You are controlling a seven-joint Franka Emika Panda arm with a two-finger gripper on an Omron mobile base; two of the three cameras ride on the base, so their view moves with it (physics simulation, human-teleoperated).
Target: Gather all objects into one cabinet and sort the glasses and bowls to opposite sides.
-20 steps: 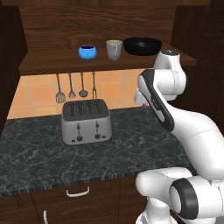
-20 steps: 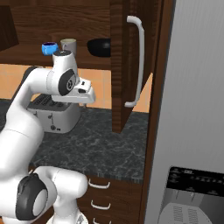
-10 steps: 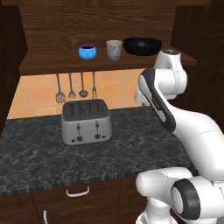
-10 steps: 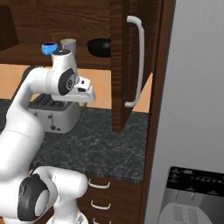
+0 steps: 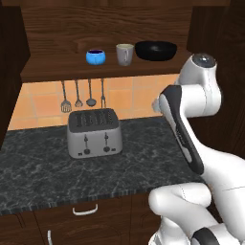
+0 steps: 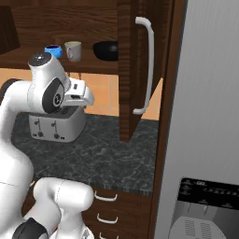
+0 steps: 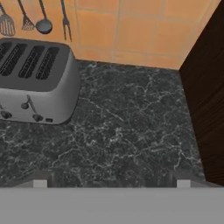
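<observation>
Hovering gripper (image 7: 109, 183), jaws wide apart, empty

Hand view: the silver four-slot toaster (image 7: 35, 83) is cut by the left edge; the hanging dark metal utensils (image 7: 33, 19) lose their handles at the top edge. Right base view: the wide shallow black bowl (image 6: 106, 50) is partly hidden behind the dark brown wooden cabinet door (image 6: 133, 70); the robot's arm covers the toaster's top.
</observation>
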